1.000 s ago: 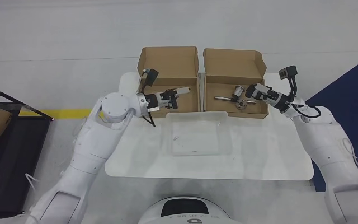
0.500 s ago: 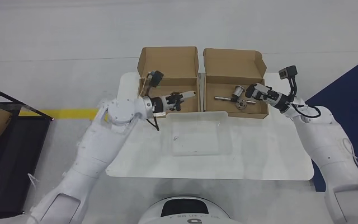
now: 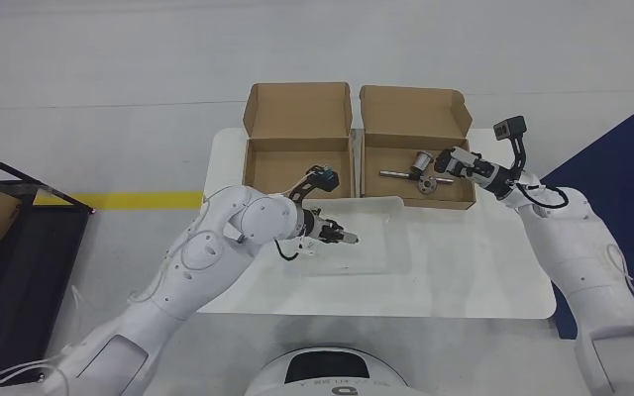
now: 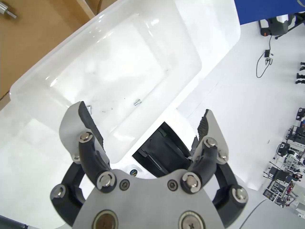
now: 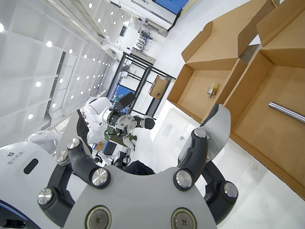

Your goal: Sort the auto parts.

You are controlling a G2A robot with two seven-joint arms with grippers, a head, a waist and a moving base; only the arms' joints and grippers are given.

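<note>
Tray [image 3: 381,259]: clear plastic, mid-bench [image 3: 475,287], nearest the robot. A small metal part [image 4: 137,102] lies on its floor.
Left tool [image 4: 143,109]: hangs over the tray with its fingers spread wide and nothing between them.
Relation that matters: the small metal part sits just ahead of the fingertips and below them, about midway across the gap. A short push forward and a straight drop should bracket it.
Long axis: the part is a stub too short to read with confidence. It seems to lie roughly along the line from finger to finger, so a slight wrist turn may help.
Nearer arm: the left by far; the right is well apart, beyond the tray.
Second bit [image 4: 89,107]: tiny and metallic, just beside one fingertip. I cannot tell what it is.
Left box [image 3: 277,170]: behind the tray, holding one stubby threaded part [image 5: 212,89].
Right box [image 3: 396,158]: just beside the left box, holding a rod [image 3: 398,175] and a couple of fittings.
Right tool [image 3: 443,163]: over the right box, fingers apart and empty.
Change: a second ago the left tool was over the left box. It has since swung back toward the robot and now points across the tray. The right arm has not shifted.
</note>
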